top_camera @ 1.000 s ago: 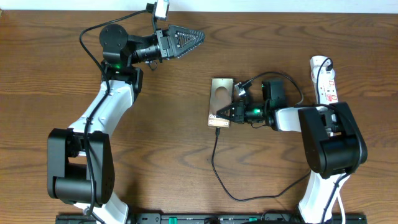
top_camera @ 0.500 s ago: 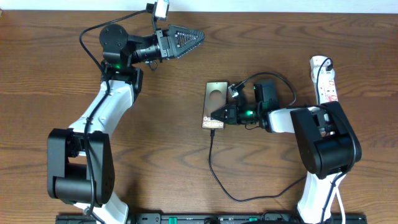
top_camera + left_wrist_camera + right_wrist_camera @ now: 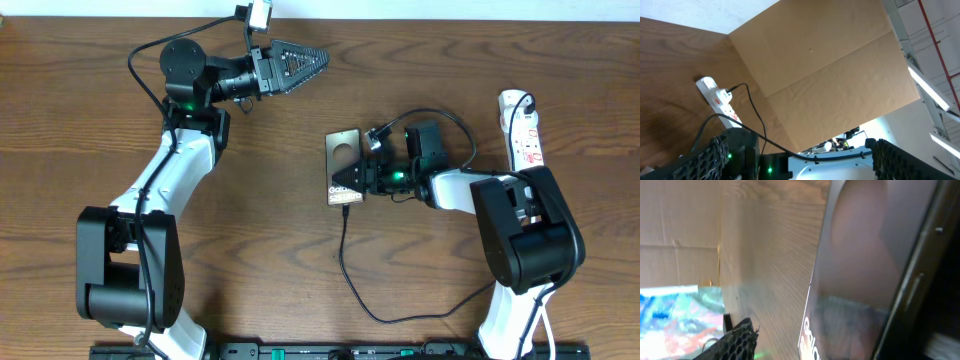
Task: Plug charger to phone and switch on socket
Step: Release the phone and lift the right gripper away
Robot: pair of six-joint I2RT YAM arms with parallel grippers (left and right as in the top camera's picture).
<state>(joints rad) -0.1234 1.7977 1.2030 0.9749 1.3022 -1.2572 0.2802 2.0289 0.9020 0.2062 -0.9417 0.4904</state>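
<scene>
The phone [image 3: 344, 165] lies flat mid-table, bronze screen up. In the right wrist view the phone [image 3: 865, 270] fills the right side. The charger [image 3: 345, 262], a thin black cable, runs from the phone's near short edge and loops toward the table front. I cannot tell whether its tip is seated. My right gripper [image 3: 358, 181] sits low at the phone's right side, open, one mesh finger [image 3: 737, 340] clear of the screen's edge. The socket [image 3: 522, 128], also the white socket [image 3: 717, 97] in the left wrist view, lies far right. My left gripper [image 3: 318, 60] hangs open and empty at the back.
A brown cardboard wall [image 3: 830, 65] stands at the table's right side. The right arm's base [image 3: 525, 240] sits between the socket and the front edge, with its own thick black cable [image 3: 440, 120] arching above the wrist. The left arm's base [image 3: 210, 355] is at the front left.
The right gripper has opened and shifted left and slightly back. The phone has slid left with it and turned a little. The left arm has not moved.
</scene>
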